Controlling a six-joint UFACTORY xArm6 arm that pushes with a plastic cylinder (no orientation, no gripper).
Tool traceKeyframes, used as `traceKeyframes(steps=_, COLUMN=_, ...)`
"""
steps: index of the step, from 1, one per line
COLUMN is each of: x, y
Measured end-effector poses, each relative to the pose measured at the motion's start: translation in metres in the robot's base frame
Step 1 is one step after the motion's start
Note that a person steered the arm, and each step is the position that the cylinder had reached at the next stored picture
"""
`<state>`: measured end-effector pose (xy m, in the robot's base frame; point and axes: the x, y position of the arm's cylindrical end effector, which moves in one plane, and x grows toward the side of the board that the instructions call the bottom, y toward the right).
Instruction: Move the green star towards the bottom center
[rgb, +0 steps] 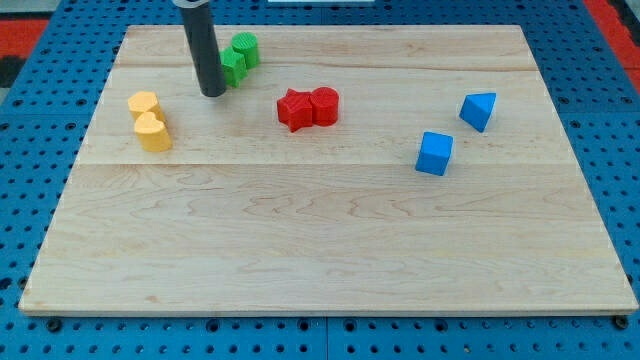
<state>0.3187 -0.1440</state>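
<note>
Pale wooden board (330, 240) (blue pegboard (40, 130) beneath), my tip (212, 93) touching green star (232, 66)

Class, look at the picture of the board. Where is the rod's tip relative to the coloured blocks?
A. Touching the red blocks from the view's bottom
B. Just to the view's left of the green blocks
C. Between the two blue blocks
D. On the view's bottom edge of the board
B: my tip sits right beside the green star, on its left in the view, with the green cylinder just behind it, far from the red and blue blocks.
</note>
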Motion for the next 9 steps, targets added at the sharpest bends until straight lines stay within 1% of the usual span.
traceKeyframes(steps=1, x=-0.046, y=-0.012)
traceKeyframes(steps=2, x=-0.101, y=-0.007)
traceKeyframes(steps=3, x=-0.126, y=-0.023)
traceKeyframes(steps=4, x=-0.127, y=-0.007)
traceKeyframes(steps=5, x=-0.126, y=0.047)
traceKeyframes(steps=6, x=-0.111, y=0.007)
traceKeyframes(steps=8, x=-0.073, y=0.048)
traceKeyframes(steps=9, x=-0.039, y=0.040)
